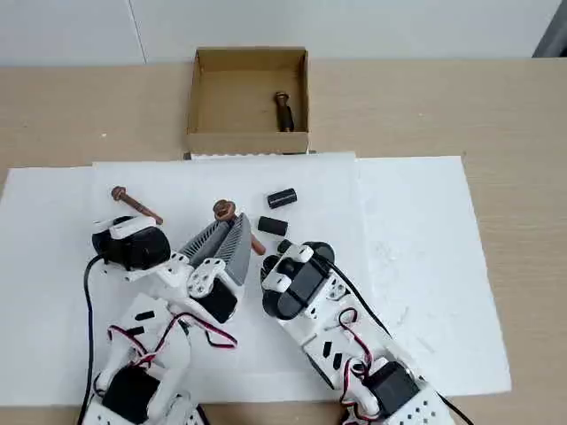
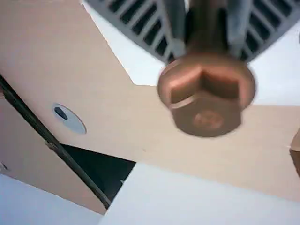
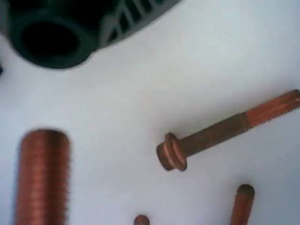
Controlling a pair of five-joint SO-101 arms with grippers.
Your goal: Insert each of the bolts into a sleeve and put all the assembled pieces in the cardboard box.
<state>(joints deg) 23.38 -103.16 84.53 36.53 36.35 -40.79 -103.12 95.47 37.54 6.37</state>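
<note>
My left gripper (image 1: 232, 221) is shut on a copper bolt (image 1: 227, 211), and its hex head (image 2: 206, 96) juts out from between the grey fingers (image 2: 136, 18). That bolt's threaded end (image 3: 42, 178) points toward my right gripper (image 1: 283, 251), which sits just to its right, shut on a black sleeve (image 3: 47, 40). A second bolt (image 1: 135, 203) lies loose on the white paper at the left, also seen as the bolt (image 3: 220, 133). Two loose black sleeves (image 1: 282, 197) (image 1: 272, 226) lie near the paper's middle. The cardboard box (image 1: 204, 97) at the back holds one assembled piece (image 1: 283, 112).
A white paper sheet (image 1: 416, 257) covers the wooden table (image 1: 505, 106); its right half is bare. Both arm bodies and their red and black cables (image 1: 177, 332) crowd the front edge. The box touches the paper's far edge.
</note>
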